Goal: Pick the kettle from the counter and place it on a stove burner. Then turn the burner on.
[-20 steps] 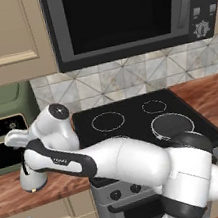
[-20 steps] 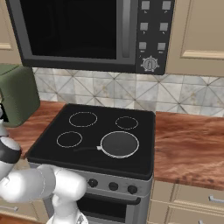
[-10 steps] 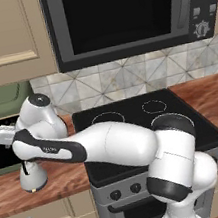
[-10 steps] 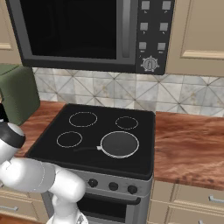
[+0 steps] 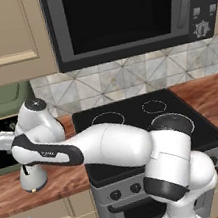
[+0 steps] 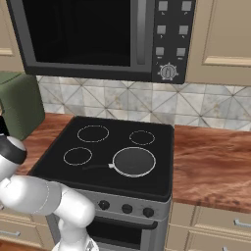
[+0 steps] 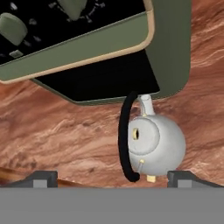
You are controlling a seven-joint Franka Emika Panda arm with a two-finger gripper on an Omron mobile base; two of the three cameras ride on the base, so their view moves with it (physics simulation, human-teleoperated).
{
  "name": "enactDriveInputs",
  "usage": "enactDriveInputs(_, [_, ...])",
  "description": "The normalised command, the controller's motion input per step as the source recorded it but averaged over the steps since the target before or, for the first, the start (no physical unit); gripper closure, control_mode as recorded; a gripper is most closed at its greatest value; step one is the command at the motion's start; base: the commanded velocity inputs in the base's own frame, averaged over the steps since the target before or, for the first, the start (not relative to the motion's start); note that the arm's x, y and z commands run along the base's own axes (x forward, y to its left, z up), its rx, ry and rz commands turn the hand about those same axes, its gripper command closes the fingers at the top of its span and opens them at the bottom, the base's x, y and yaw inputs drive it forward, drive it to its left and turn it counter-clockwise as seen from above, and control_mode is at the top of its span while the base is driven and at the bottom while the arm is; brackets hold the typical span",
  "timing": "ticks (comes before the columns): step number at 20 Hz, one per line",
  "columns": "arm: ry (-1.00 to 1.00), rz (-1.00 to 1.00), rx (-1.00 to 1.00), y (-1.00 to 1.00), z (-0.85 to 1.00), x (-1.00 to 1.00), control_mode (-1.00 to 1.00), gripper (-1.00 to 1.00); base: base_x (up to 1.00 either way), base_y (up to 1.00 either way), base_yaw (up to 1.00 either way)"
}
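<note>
Kettle point(image 7: 154, 143) sits on the counter point(image 7: 65, 135), green oven point(image 7: 170, 52) at its 12 o'clock. Gripper point(image 7: 111, 177) spread wide, empty, fingertips point(image 7: 43, 177) at approx 5 and 7 o'clock of it, prob. not touching.

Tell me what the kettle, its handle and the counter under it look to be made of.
Kettle: seemingly brushed metal, a matte silver-grey dome with soft shading.
Handle: black, smooth, perhaps plastic or coated wire; unclear which.
Counter: wood or wood-look laminate, reddish-brown with streaky grain.

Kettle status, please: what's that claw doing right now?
Claw open, above kettle. Kettle on counter, not gripped. Green oven close beside its spout.
</note>
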Motion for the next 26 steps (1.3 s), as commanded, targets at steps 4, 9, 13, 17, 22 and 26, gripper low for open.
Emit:
enactDriveInputs(4, [0.0, 0.02, -0.02, 0.0, -0.21, 0.0, -1.0, -1.0, 0.0, 0.0, 0.0])
enactDriveInputs(9, [0.0, 0.06, -0.1, -0.03, -0.42, 0.0, -1.0, -1.0, 0.0, 0.0, 0.0])
enactDriveInputs(13, [0.0, 0.04, -0.04, -0.04, -0.23, 0.0, -1.0, -1.0, 0.0, 0.0, 0.0])
enactDriveInputs(17, [0.0, 0.0, 0.0, 0.0, -0.06, 0.09, -1.0, -1.0, 0.0, 0.0, 0.0])
enactDriveInputs(22, [0.0, 0.0, 0.0, 0.0, -0.15, 0.15, -1.0, -1.0, 0.0, 0.0, 0.0])
enactDriveInputs(26, [-0.01, 0.0, 0.0, 0.01, -0.12, 0.25, -1.0, -1.0, 0.0, 0.0, 0.0])
